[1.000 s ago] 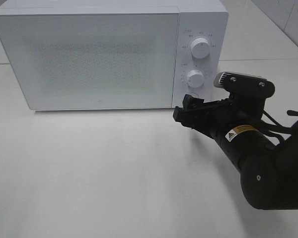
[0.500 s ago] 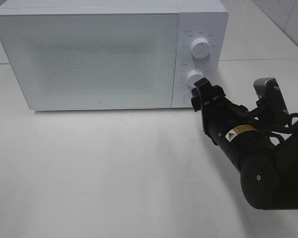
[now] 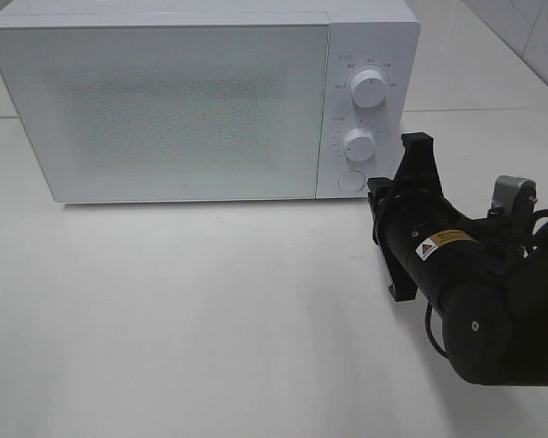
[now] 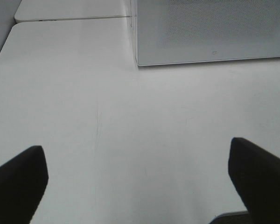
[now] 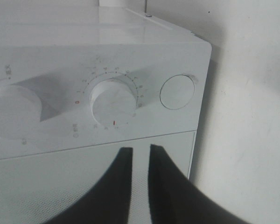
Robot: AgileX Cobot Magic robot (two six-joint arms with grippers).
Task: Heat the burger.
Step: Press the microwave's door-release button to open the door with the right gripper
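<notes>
R claw (image 5: pixel 139 150) backed away from lower knob (image 3: pixel 358 143), nearly closed.

A white microwave (image 3: pixel 201 100), its door (image 3: pixel 164 109) showing a fine grey dotted pattern, is sitting on a white table (image 3: pixel 164 310); a black arm (image 3: pixel 475 301) at lower right is wearing a yellow label (image 3: pixel 447 239).

- Looks like a robot lab or test room, set up as a mock kitchen corner.
- Kitchen cue: white microwave (image 3: pixel 164 109) with two dials (image 3: pixel 369 89) and a round button (image 3: pixel 350 181), door closed.
- It stands on a plain white surface (image 3: pixel 183 310); a seam (image 4: pixel 70 18) shows a second top butted against it.
- Lab cue: black robot arm (image 3: pixel 475 292) with a yellow warning sticker (image 3: pixel 436 245), next to the microwave.
- Pale tiled wall (image 3: pixel 530 36) in the far corner.
</notes>
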